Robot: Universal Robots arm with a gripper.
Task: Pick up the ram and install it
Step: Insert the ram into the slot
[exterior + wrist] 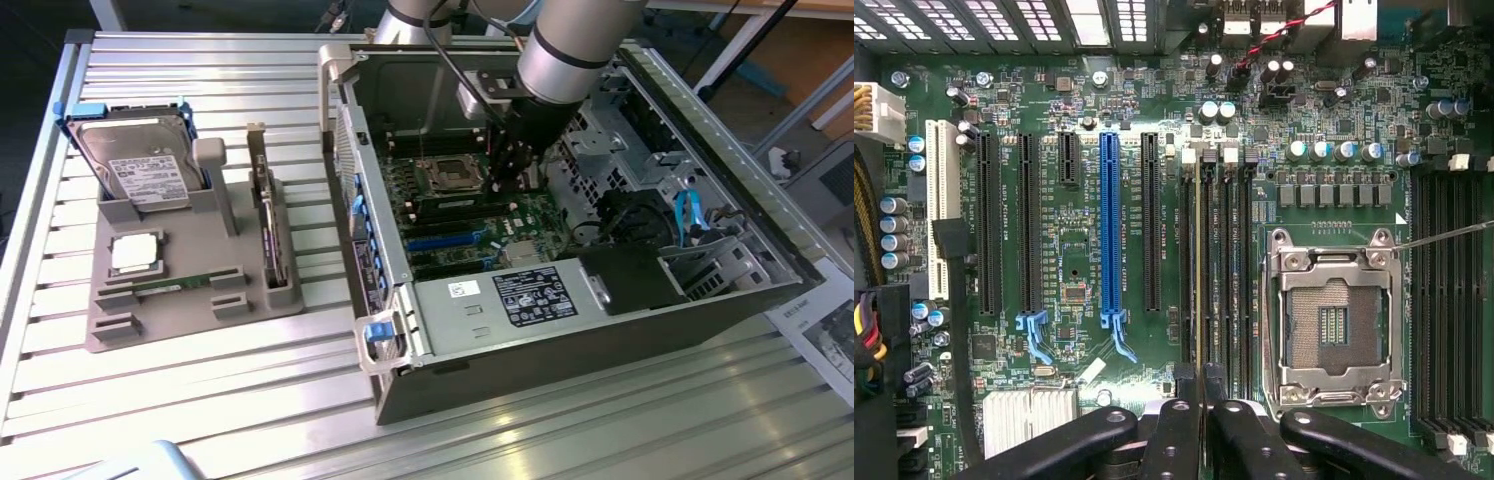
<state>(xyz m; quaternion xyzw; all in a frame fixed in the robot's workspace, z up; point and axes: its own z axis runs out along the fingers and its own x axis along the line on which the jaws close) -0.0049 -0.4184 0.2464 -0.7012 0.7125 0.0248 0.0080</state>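
Observation:
My gripper (pixel 1201 405) reaches down into the open computer case (pixel 721 290) over the motherboard (pixel 514 230). Its two black fingers (pixel 1172 435) are shut on the ram (pixel 1201 260), seen edge-on as a thin yellowish line. The stick stands along one of the black memory slots, beside the empty processor socket (pixel 1334 320); whether it is fully seated I cannot tell. In the exterior view the gripper (pixel 511 172) hangs just above the board near the socket (pixel 447 175). A second green ram stick (pixel 171 288) lies in the grey fixture (pixel 134 335) outside the case.
The fixture also holds a hard drive (pixel 140 165), a silver processor chip (pixel 134 252) and an upright dark expansion card (pixel 272 235). More memory slots (pixel 1444 300) lie beyond the socket; a blue card slot (pixel 1110 230) and black ones flank the other side. Drive cages and cables (pixel 687 215) crowd the case's right.

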